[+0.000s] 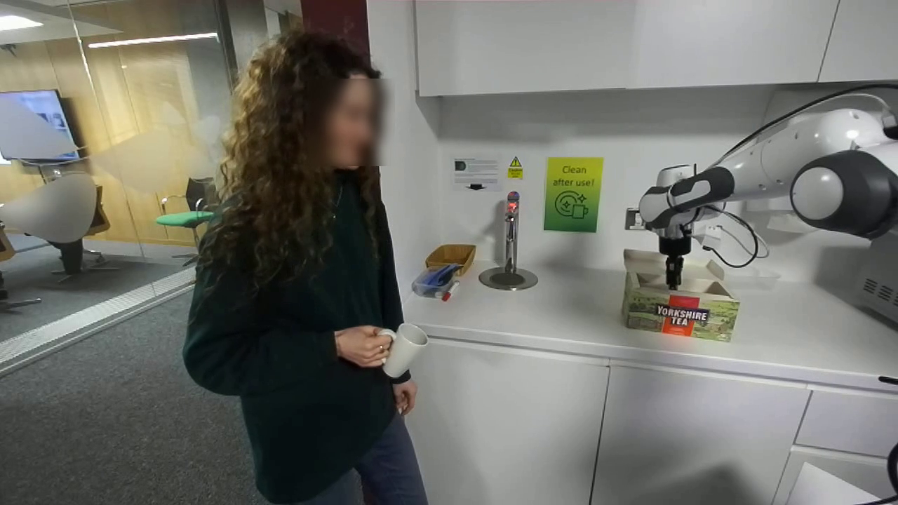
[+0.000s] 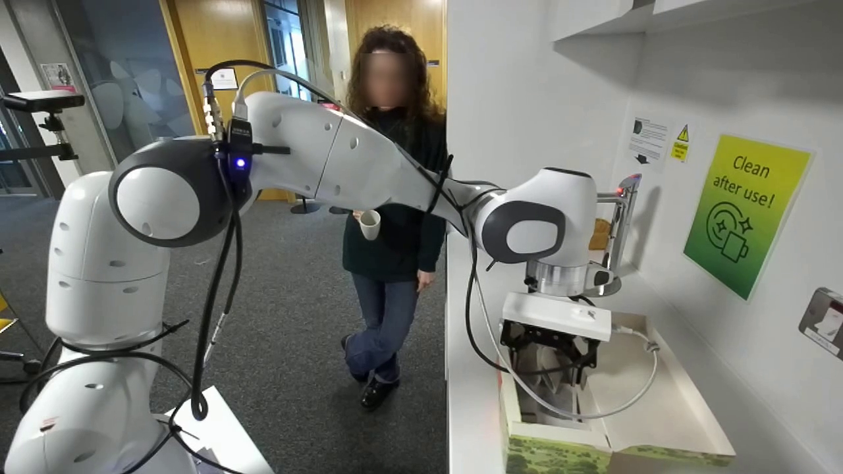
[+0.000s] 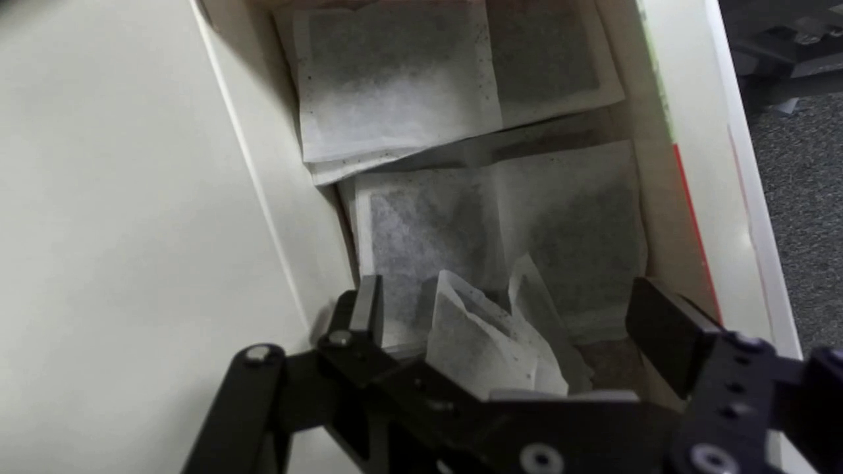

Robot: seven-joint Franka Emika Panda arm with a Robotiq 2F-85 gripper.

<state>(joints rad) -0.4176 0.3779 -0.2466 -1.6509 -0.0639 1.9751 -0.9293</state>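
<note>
My gripper (image 3: 507,316) is open and points down into an opened Yorkshire Tea box (image 1: 642,319). The gripper also shows in both exterior views (image 1: 673,279) (image 2: 552,368). In the wrist view, a white folded tea bag (image 3: 487,349) stands up between the spread fingers, with gaps on both sides. Flat tea bags (image 3: 428,224) lie beyond it, and another pair (image 3: 395,79) lies at the far end. The right finger is close to the box's printed side wall (image 3: 685,197); contact is unclear. The lid (image 2: 658,395) is folded back toward the wall.
A person (image 1: 295,337) stands by the counter (image 1: 561,315) holding a white mug (image 1: 407,351). A tap (image 1: 511,242), a wicker basket (image 1: 456,256) and a plastic tub (image 1: 431,282) stand farther along. Cables (image 2: 474,316) hang from the arm by the box. Cupboards (image 1: 526,49) are overhead.
</note>
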